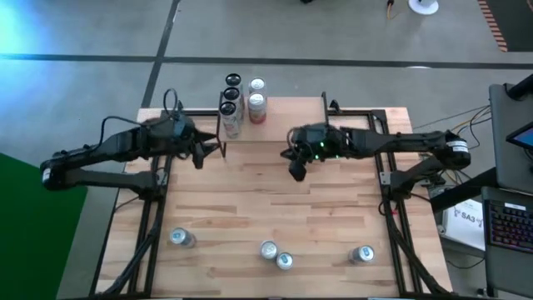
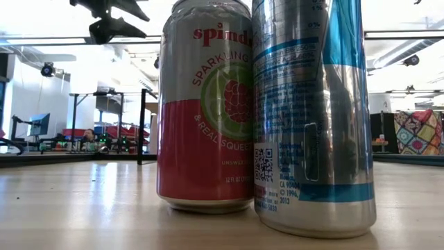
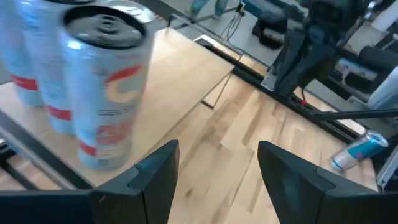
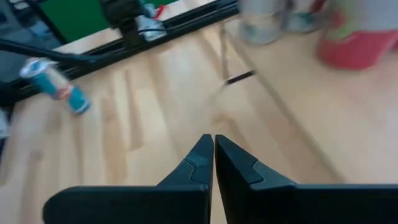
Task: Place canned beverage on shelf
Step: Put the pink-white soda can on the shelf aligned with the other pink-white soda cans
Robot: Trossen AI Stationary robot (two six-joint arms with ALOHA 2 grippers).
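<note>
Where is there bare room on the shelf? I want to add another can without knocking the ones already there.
The shelf is crowded at its left end, where five cans stand bunched. Its board from the red-banded can to the right edge is bare. The right gripper hangs in front of that stretch, fingers shut; the left gripper, fingers open, sits before the crowded end.

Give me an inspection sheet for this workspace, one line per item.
Surface: wooden table, bare in the middle.
Job's things: shelf at the far edge carries five upright cans; four more cans stand along the near edge.
Clutter: nothing seen.
Grippers: left tool open and empty beside the shelf's left end; right tool shut and empty, over the table in front of the shelf.
Cables: bundles on both arms.
Surroundings: grey floor, keyboard at right.
</note>
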